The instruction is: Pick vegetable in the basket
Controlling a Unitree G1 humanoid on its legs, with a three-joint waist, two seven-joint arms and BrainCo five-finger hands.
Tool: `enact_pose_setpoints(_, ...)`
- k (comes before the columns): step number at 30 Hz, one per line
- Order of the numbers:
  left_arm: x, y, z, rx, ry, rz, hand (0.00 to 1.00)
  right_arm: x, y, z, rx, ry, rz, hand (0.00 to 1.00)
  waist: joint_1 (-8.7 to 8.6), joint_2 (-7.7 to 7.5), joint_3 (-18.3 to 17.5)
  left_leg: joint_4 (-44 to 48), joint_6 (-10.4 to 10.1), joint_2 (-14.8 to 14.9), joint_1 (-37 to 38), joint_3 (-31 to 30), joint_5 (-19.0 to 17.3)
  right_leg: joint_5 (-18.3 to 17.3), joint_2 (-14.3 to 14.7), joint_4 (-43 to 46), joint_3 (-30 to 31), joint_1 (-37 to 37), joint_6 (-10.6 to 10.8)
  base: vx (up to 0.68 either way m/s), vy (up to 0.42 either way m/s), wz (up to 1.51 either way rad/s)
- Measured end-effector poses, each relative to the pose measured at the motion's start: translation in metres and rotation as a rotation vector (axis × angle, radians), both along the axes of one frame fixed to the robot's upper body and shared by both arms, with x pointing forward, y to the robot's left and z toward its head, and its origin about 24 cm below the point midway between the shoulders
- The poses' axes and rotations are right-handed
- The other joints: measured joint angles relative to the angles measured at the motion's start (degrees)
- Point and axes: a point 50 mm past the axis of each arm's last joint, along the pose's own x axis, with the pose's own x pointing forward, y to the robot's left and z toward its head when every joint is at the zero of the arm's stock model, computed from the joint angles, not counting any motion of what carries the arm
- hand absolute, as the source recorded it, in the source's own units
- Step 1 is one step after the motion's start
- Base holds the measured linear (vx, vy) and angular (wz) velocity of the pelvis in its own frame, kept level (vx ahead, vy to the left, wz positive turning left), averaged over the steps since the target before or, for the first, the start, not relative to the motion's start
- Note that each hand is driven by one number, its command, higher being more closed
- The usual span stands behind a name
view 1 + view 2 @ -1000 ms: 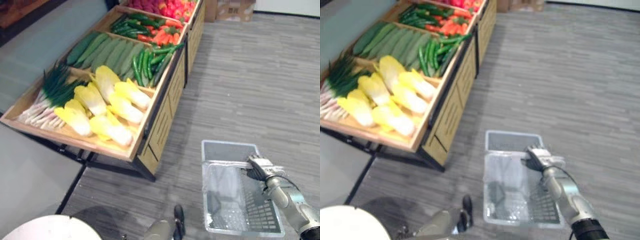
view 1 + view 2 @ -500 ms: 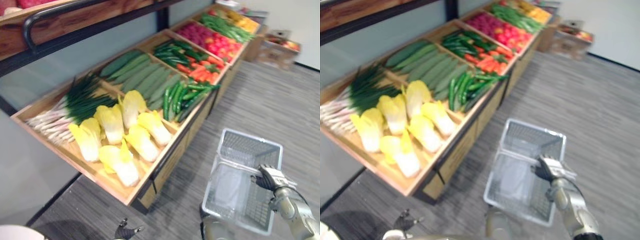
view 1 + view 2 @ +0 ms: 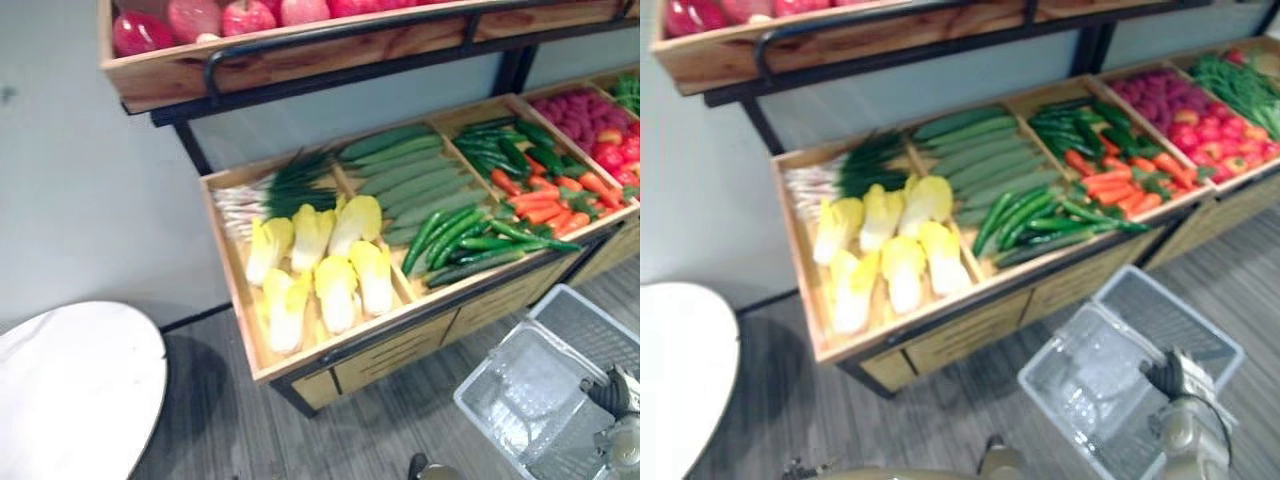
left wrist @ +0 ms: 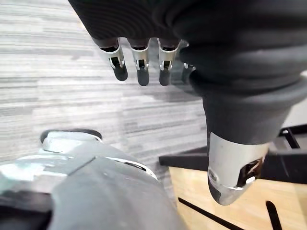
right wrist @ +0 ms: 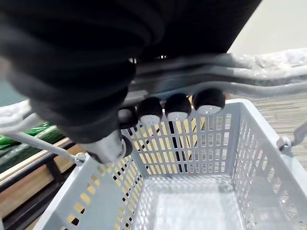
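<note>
The Chinese cabbages [image 3: 320,268] lie unpicked in the wooden counter [image 3: 395,352] at centre frame. The empty grey basket [image 5: 187,148] hangs lower right beside it, handle clamped in the right hand [image 5: 177,108]. The left hand [image 4: 139,60] hangs slack-fingered, free to pick.

Camera swung up to face the stand [image 3: 340,345] head-on, top shelf [image 3: 170,75] of red fruit [image 3: 190,18] now in view, basket [image 3: 500,380] closer to its front.
</note>
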Motion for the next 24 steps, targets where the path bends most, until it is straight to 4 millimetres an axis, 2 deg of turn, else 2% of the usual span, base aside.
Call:
enact_pose_setpoints(1, -0.003, 0.000, -0.001, -0.002, 0.007, 0.017, 0.00, -0.003, -0.001, -0.003, 0.009, 0.004, -0.016, 1.00, -0.10, 0.17, -0.11, -1.65, -0.17, -0.05, 0.14, 0.20, 0.30, 0.19, 0.25, -0.61, 0.00, 0.01, 0.29, -0.09, -0.029, 0.53)
enact_pose_setpoints(4, -0.020, -0.009, -0.005, -0.019, 0.056, 0.107, 0.00, -0.026, -0.013, -0.014, 0.045, 0.038, -0.140, 1.00, -1.29, 1.91, -0.94, -8.56, -1.04, -0.41, 1.32, 1.70, -0.24, 2.62, 1.04, -3.61, -0.42, -0.06, 0.83, -0.10, 0.092, 0.44)
enact_pose_setpoints(5, -0.025, -0.013, -0.006, -0.024, 0.072, 0.139, 0.00, -0.036, -0.019, -0.018, 0.063, 0.042, -0.198, 1.00, -1.28, 2.96, -1.36, -10.35, -2.59, -0.33, 1.49, 2.57, -1.57, 4.14, 1.28, -5.27, -0.96, 0.07, 1.07, -0.07, 0.197, 0.17)
enact_pose_setpoints(6, -0.030, -0.012, -0.007, -0.024, 0.087, 0.176, 0.00, -0.044, -0.021, -0.023, 0.082, 0.048, -0.250, 1.00, -1.17, 3.27, -1.11, -11.36, -3.57, -0.61, 1.89, 2.84, -3.01, 5.93, 1.45, -7.26, -1.05, 0.97, 1.35, -0.07, 0.185, 0.11)
enact_pose_setpoints(9, -0.042, -0.005, -0.006, -0.011, 0.113, 0.255, 0.00, -0.063, -0.022, -0.036, 0.125, 0.089, -0.345, 1.00, -1.21, 2.32, -1.76, -10.86, -2.42, -2.95, 2.11, 4.55, -4.53, 10.32, 0.03, -13.85, 0.81, 4.13, 2.29, -0.05, 0.139, -0.15)
enact_pose_setpoints(11, -0.048, 0.002, -0.004, 0.014, 0.117, 0.333, 0.00, -0.075, -0.024, -0.042, 0.157, 0.099, -0.409, 1.00, -1.24, 2.56, -1.96, -10.29, -1.80, -4.58, 2.11, 6.01, -5.43, 12.10, -1.26, -15.68, 2.34, 4.11, 2.79, -0.01, 0.115, -0.38)
enact_pose_setpoints(13, -0.047, 0.011, -0.002, 0.045, 0.104, 0.408, 0.00, -0.090, -0.025, -0.050, 0.188, 0.135, -0.473, 1.00, -1.53, 3.23, -2.46, -10.34, -1.77, -5.33, 2.41, 6.35, -5.59, 12.30, -1.82, -15.76, 3.16, 4.02, 3.02, 0.01, 0.081, -0.21)
enact_pose_setpoints(15, -0.040, 0.025, 0.001, 0.076, 0.066, 0.511, 0.00, -0.102, -0.022, -0.059, 0.228, 0.173, -0.529, 1.00, -1.40, 3.71, -2.75, -10.41, -1.90, -5.46, 3.31, 6.99, -5.88, 12.31, -1.85, -15.76, 3.59, 4.45, 3.02, 0.04, 0.038, -0.14)
enact_pose_setpoints(18, -0.020, 0.054, 0.014, 0.176, -0.033, 0.677, 0.00, -0.118, -0.011, -0.075, 0.288, 0.233, -0.588, 1.00, -1.32, 3.43, -2.88, -10.44, -1.78, -5.33, 4.06, 7.20, -5.95, 12.26, -1.56, -15.76, 3.69, 5.00, 2.96, 0.02, 0.004, -0.04)
enact_pose_setpoints(19, -0.007, 0.068, 0.024, 0.255, -0.094, 0.718, 0.00, -0.126, -0.008, -0.079, 0.318, 0.241, -0.631, 1.00, -1.30, 3.16, -2.99, -10.45, -1.76, -5.35, 4.04, 7.14, -5.93, 12.26, -1.50, -15.76, 3.56, 4.99, 2.95, 0.00, 0.000, 0.00)
enact_pose_setpoints(21, 0.007, 0.081, 0.037, 0.331, -0.175, 0.741, 0.00, -0.132, -0.004, -0.083, 0.351, 0.229, -0.678, 1.00, -1.26, 2.87, -3.24, -10.45, -1.72, -5.34, 4.03, 7.05, -5.90, 12.29, -1.40, -15.76, 3.44, 5.03, 2.99, 0.00, -0.002, 0.02)
enact_pose_setpoints(23, 0.029, 0.098, 0.065, 0.448, -0.330, 0.754, 0.00, -0.140, 0.000, -0.087, 0.393, 0.204, -0.743, 1.00, -1.27, 2.43, -3.63, -10.45, -1.69, -5.33, 4.01, 6.43, -5.88, 12.40, -1.40, -15.76, 2.86, 5.36, 3.15, 0.01, -0.005, 0.12)
enact_pose_setpoints(24, 0.035, 0.101, 0.073, 0.476, -0.373, 0.750, 0.00, -0.141, 0.002, -0.088, 0.401, 0.201, -0.751, 1.00, -1.28, 2.29, -3.71, -10.44, -1.67, -5.33, 4.02, 6.17, -5.87, 12.39, -1.43, -15.76, 2.57, 5.57, 3.15, 0.01, -0.001, 0.20)
